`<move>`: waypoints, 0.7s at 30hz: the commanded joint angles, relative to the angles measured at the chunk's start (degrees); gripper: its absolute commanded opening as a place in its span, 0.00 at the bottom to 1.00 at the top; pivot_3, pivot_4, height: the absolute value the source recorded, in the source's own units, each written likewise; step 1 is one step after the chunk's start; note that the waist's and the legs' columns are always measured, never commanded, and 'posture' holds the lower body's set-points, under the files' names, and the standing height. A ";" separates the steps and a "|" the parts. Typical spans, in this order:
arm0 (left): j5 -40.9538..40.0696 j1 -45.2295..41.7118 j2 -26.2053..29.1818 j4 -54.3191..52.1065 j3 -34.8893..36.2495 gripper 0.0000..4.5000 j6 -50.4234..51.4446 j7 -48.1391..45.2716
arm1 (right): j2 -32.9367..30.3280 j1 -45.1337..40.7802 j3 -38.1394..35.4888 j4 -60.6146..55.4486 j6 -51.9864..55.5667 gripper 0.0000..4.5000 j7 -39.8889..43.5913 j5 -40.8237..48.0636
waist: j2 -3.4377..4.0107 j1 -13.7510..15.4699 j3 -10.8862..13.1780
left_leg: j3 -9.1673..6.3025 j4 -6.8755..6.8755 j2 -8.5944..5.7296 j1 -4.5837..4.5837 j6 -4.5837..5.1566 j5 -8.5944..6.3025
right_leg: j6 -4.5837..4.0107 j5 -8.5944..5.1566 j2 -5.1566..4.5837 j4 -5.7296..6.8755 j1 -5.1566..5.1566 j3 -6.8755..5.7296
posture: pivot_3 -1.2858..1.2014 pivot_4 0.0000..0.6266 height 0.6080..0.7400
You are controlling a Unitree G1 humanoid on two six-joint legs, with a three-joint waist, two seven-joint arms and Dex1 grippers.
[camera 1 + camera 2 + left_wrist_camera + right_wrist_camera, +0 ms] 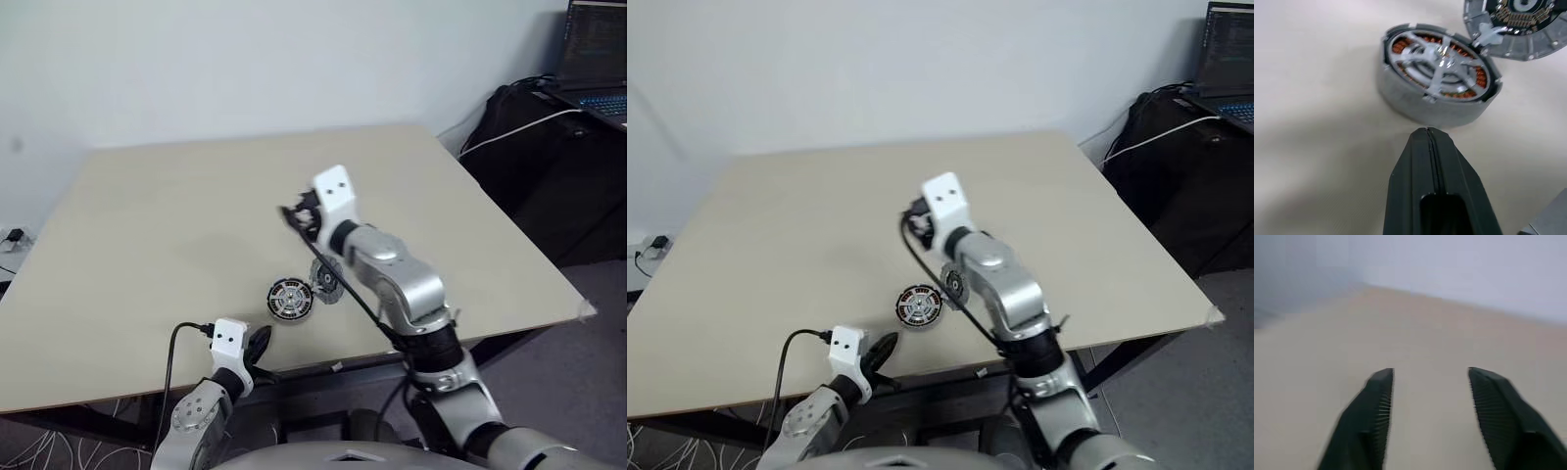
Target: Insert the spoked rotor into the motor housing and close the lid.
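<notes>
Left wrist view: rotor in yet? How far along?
Done: apparently nothing. The spoked rotor lies on the table beside the motor housing, not in it.
In hand: nothing. The right gripper is open and empty, the left gripper shut.
Left: insertion, lid.

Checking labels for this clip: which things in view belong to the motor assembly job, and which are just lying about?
Belong to the job:
- spoked rotor, on the table
- motor housing, tilted beside it
- left gripper, shut, pointing at the rotor
- right gripper, open and empty

Just lying about:
- laptop
- black bag
- white cable across the bag
</notes>
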 commanded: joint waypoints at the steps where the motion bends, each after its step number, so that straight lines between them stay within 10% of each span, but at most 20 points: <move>1: -0.65 -0.45 0.37 -2.25 -0.18 0.00 -0.50 -0.82 | -4.83 2.55 -1.38 0.19 -4.16 0.29 -2.90 -6.03 | 0.03 0.05 0.02 | 0.01 0.00 0.03 0.00 0.01 0.02 | 0.00 0.00 0.02 0.01 -0.01 0.00 | 0.52 0.00 1.00; 5: -0.68 -0.42 0.66 -2.07 -0.10 0.00 -0.72 -1.27 | -10.84 8.23 -3.02 -0.27 -4.44 0.02 -2.76 -9.00 | 0.03 0.09 0.03 | 0.02 -0.02 0.18 0.00 0.01 0.05 | -0.08 -0.06 0.12 0.06 0.04 -0.02 | 0.52 0.00 1.00; 21: -0.72 -1.59 1.23 -2.17 0.08 0.00 -0.70 -2.81 | -6.55 21.17 3.05 -0.40 -9.75 0.01 6.61 -6.19 | -0.24 0.14 0.50 | 0.02 0.04 0.20 0.62 0.05 0.02 | 0.07 -0.42 0.06 -0.03 0.76 -0.03 | 0.52 0.00 1.00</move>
